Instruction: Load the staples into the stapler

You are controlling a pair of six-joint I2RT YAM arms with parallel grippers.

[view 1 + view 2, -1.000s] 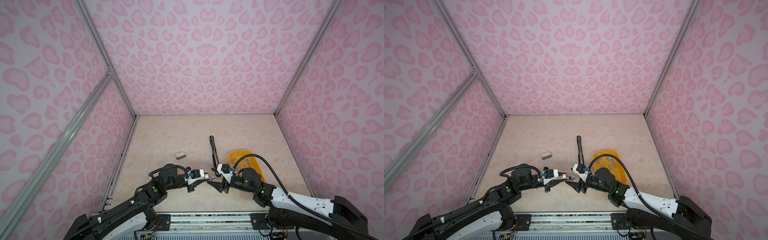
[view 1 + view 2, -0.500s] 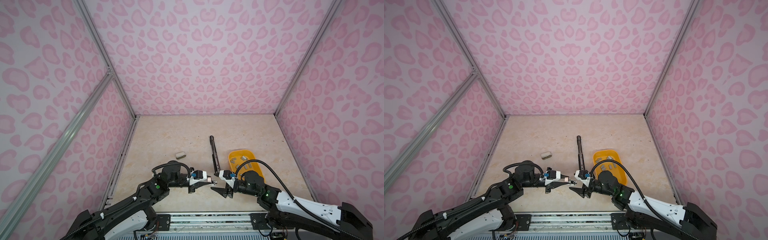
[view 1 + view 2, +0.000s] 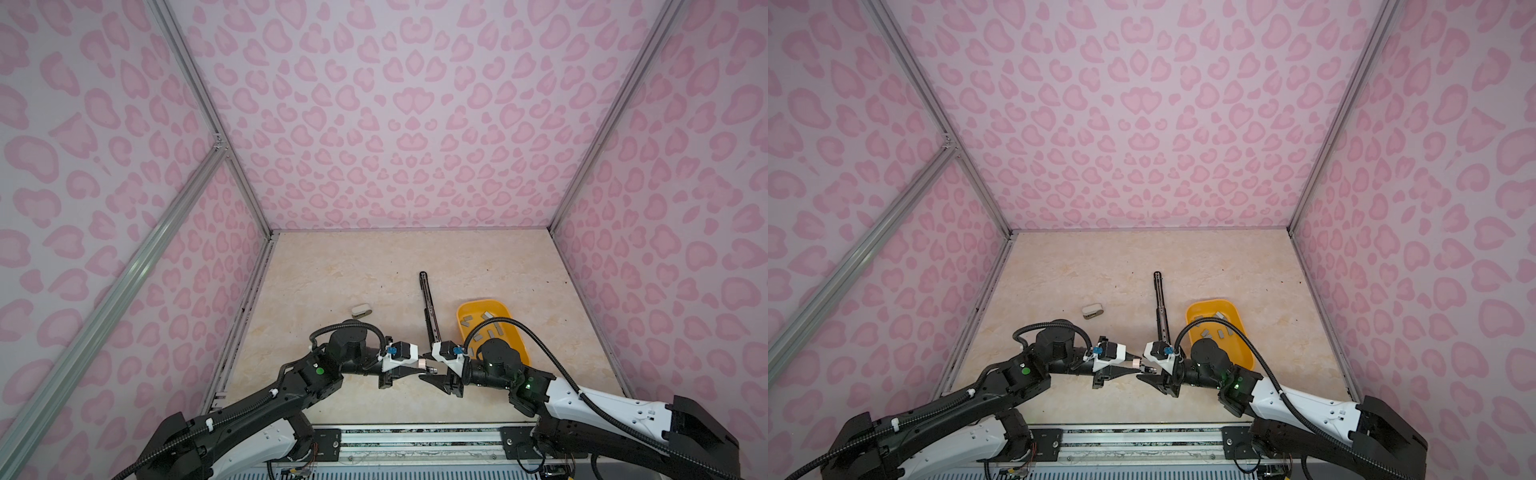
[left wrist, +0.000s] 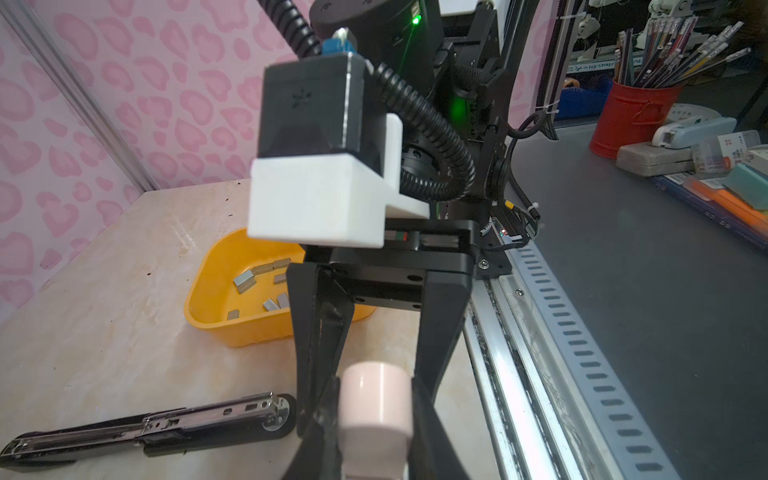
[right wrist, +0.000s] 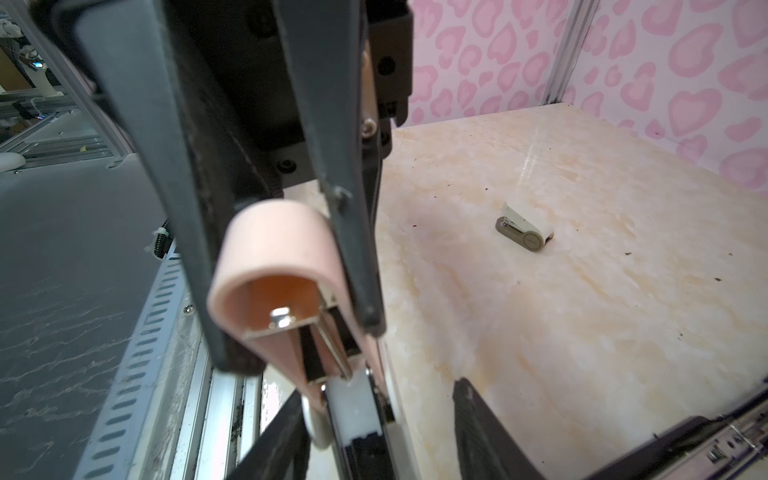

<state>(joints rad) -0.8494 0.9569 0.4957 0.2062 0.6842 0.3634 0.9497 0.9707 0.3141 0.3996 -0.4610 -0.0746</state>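
Observation:
My left gripper [image 3: 419,367] [image 3: 1132,364] [image 4: 374,382] is shut on a small pink stapler [image 3: 423,365] [image 4: 374,401] [image 5: 274,245], holding it above the table near the front edge. The stapler's open end shows its metal magazine [image 5: 316,332] in the right wrist view. My right gripper [image 3: 436,375] [image 3: 1148,373] [image 5: 374,395] faces it tip to tip. Its jaws stand apart, with the stapler's end between them, close to one finger. The staples [image 3: 486,328] [image 3: 1214,331] [image 4: 245,282] lie loose in a yellow tray [image 3: 484,300] [image 3: 1208,301] [image 4: 232,332] behind the right arm.
A long black stapler [image 3: 428,303] [image 3: 1160,303] [image 4: 145,428] [image 5: 706,449] lies opened flat on the table's middle. A small white and beige stapler [image 3: 360,310] [image 3: 1092,311] [image 5: 524,228] sits further left. Pink patterned walls enclose three sides, and a metal rail [image 3: 415,436] runs along the front.
Both grippers have shifted slightly towards the front edge, staying tip to tip. The right gripper's jaws have narrowed. The left gripper still holds the pink stapler.

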